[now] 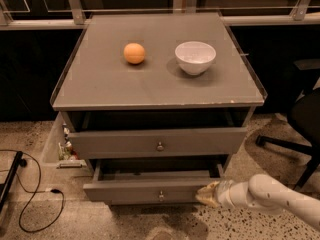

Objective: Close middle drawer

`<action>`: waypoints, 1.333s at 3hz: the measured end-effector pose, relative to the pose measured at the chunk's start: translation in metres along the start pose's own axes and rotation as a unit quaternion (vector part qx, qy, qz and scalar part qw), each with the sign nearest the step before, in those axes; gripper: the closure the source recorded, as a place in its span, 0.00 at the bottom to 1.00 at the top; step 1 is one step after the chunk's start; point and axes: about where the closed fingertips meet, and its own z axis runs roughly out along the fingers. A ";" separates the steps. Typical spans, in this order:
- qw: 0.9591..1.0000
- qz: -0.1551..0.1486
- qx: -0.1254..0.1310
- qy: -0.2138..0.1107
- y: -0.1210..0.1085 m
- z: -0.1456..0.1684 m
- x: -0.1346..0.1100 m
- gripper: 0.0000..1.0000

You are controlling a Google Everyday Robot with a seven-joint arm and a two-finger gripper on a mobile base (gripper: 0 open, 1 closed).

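The middle drawer (150, 190) is the lower of the two grey drawers in view. It has a flat front with a small round knob (161, 195) and stands out about halfway, showing a narrow strip of its tray. My gripper (208, 193) reaches in from the lower right. Its yellowish tip rests against the right end of that drawer front. Above it, the taller grey drawer front (158, 142) with a like knob stands slightly out from the cabinet.
An orange (134, 53) and a white bowl (195, 57) sit on the cabinet top (100, 84). A black cable (35, 194) lies on the floor at left. An office chair base (295, 144) stands at right. Small items sit beside the cabinet's left side (65, 149).
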 end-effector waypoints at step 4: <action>1.000 -0.015 0.016 0.000 -0.028 0.008 -0.008 0.35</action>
